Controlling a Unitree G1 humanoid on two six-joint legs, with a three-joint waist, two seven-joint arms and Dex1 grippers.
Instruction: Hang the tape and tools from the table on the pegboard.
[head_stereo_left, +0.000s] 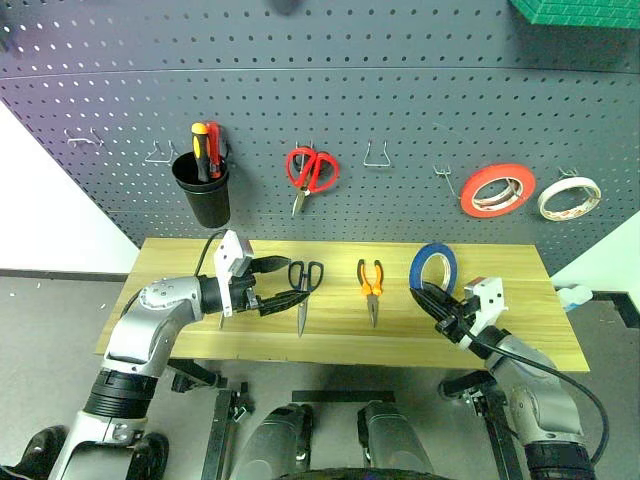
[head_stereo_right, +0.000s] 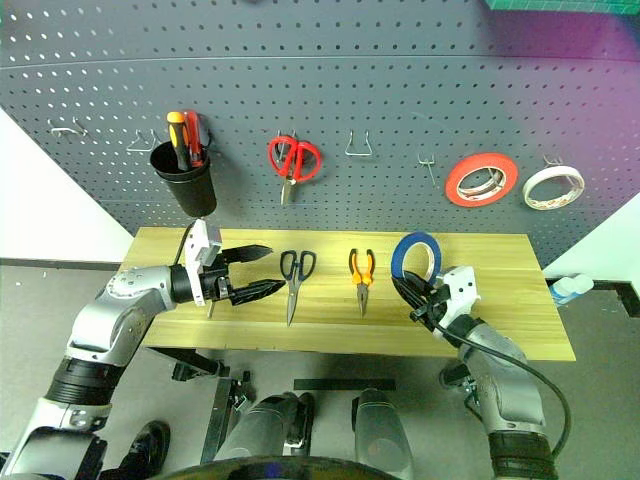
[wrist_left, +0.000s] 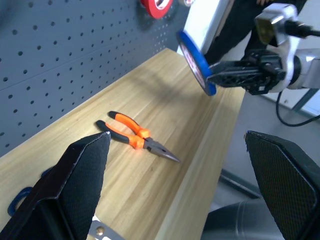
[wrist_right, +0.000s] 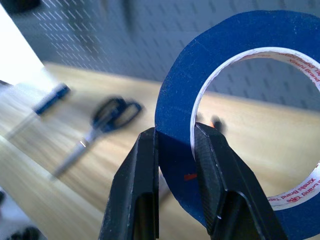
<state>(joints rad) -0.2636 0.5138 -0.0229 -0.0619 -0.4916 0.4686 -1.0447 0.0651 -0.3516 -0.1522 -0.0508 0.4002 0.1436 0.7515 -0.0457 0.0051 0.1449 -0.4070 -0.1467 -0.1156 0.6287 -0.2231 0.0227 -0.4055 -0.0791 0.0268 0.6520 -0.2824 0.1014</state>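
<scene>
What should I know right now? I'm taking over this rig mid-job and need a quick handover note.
Right gripper: fingers shut on the blue tape roll, held upright above the table.
Left gripper: open, holding nothing, near the black-handled scissors.
On the table: the scissors, the orange-and-black pliers, the blue-handled screwdriver.
Done: tape picked up. Nothing of the job hangs on the pegboard yet.
Left: hang the tape on a free hook, then the scissors, pliers and screwdriver.

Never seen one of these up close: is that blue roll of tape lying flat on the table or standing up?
Upright, off the table: the right gripper pinches the blue tape by its band.
</scene>
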